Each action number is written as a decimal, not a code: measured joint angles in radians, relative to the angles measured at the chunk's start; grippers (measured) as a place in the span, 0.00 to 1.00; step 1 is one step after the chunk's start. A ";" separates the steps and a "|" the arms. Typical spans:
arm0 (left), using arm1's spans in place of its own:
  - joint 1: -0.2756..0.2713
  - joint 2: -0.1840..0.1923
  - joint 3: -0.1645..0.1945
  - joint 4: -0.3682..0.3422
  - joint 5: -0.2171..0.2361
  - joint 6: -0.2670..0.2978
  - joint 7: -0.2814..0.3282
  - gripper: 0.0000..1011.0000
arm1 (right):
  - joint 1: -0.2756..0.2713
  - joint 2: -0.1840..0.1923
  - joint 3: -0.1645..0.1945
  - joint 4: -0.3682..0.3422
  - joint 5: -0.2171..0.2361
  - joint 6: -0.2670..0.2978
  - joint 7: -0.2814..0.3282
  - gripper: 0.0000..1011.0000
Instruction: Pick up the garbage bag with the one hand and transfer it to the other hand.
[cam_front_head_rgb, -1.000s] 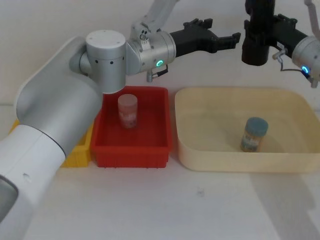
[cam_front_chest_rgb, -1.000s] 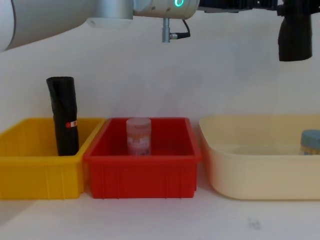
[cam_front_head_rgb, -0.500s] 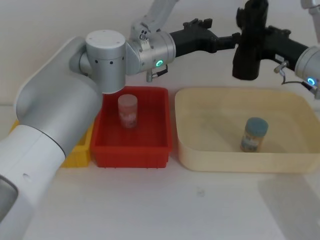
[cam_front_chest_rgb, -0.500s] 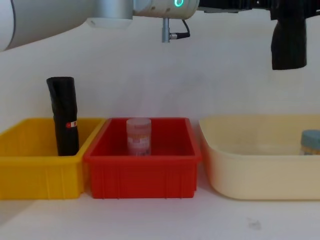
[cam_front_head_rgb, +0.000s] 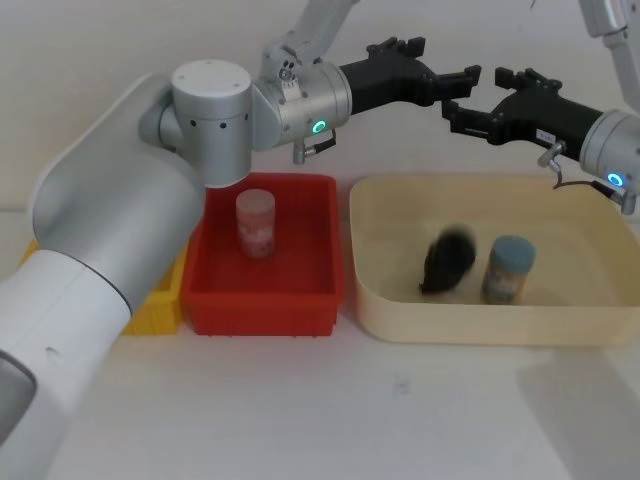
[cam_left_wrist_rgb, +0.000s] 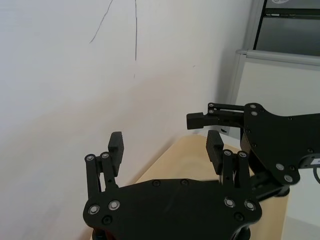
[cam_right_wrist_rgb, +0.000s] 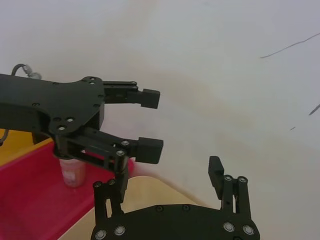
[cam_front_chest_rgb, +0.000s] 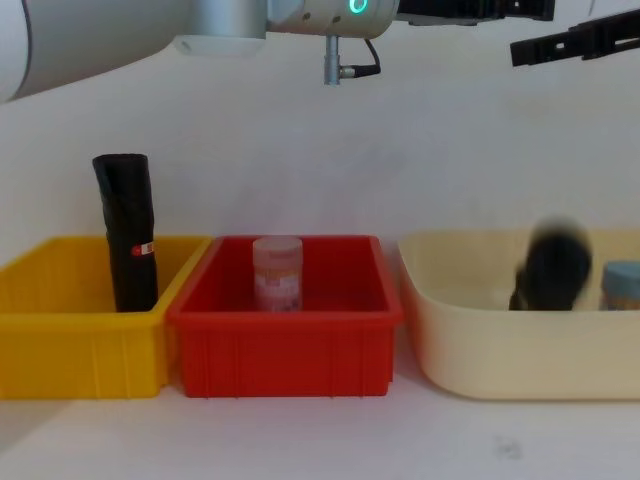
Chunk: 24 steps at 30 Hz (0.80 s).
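A plain white wall (cam_left_wrist_rgb: 65, 90) stood beyond the fingers, marked with two thin dark hairline cracks (cam_left_wrist_rgb: 135, 35) running down it. Off past the fingertips, at the wall's end, a pale grey partition panel (cam_left_wrist_rgb: 280, 80) met a darker grey framed panel (cam_left_wrist_rgb: 290, 25) above it. Under everything lay a white matte table (cam_front_head_rgb: 330, 410), evenly lit, with soft shadows and a small faint smudge (cam_front_head_rgb: 400, 383) on its surface.

Pink jar (cam_front_head_rgb: 255, 222) stands in red bin (cam_front_head_rgb: 300, 292).
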 joint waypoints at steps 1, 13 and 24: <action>0.000 0.000 0.000 0.000 0.000 0.000 0.000 0.99 | -0.001 0.000 -0.001 -0.001 0.001 0.001 0.002 0.96; 0.000 0.000 0.000 0.000 0.000 0.000 0.000 0.99 | -0.005 0.006 -0.005 -0.007 0.008 0.008 0.016 0.99; 0.000 0.000 0.000 0.000 0.000 0.000 0.000 0.99 | -0.007 0.007 -0.007 -0.008 0.010 0.010 0.022 0.99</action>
